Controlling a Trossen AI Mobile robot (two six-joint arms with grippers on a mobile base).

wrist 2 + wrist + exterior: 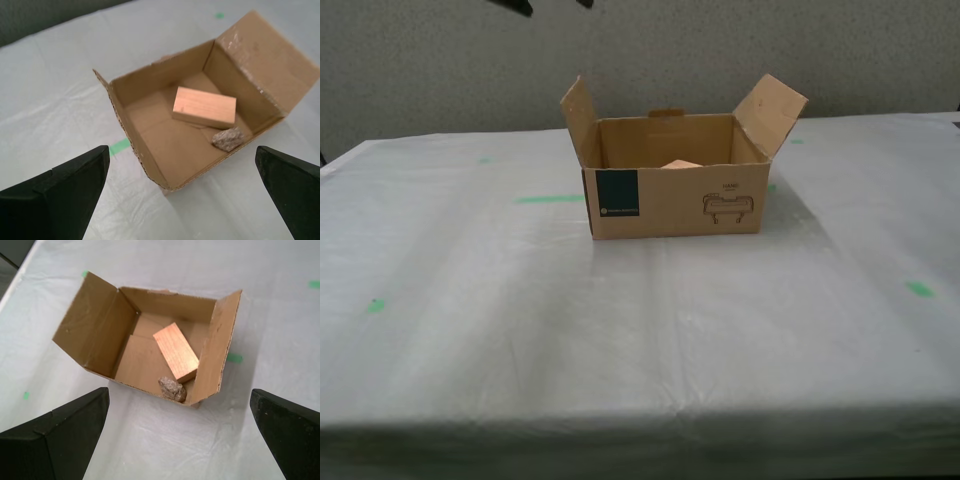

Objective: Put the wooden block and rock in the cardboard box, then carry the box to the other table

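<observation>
Cardboard box (675, 195) sitting open on the desk (640, 330), which wears a wrinkled white sheet with green tape marks (550, 198); one such strip just beside the box, on the side of its navy label (616, 193). Side flaps (769, 112) standing up and leaning outward, a small tab showing on the rear wall. Black line drawing (728, 206) on the front face, on the far side of it from the label. Wooden block (204, 107) lying flat on the box floor, near the middle, turned at an angle to the walls; only its top corner peeking above the front wall in the exterior view. Rock (227, 138) also inside the box, just beside the block, tucked against the front wall near the corner by one flap; touching the block or merely close, cannot tell. Same pair seen from the other arm: block (175, 351) angled across the floor, rock (172, 388) at its lower end by the wall. My first gripper (180, 440) held above and apart from the box, fingers (65, 435) spread wide, pinching nothing. My second gripper (182, 197) likewise above the box and clear of it, fingers (62, 192) spread wide, nothing between them. Box flanked by bare sheet, grey wall (640, 55) behind the desk.
</observation>
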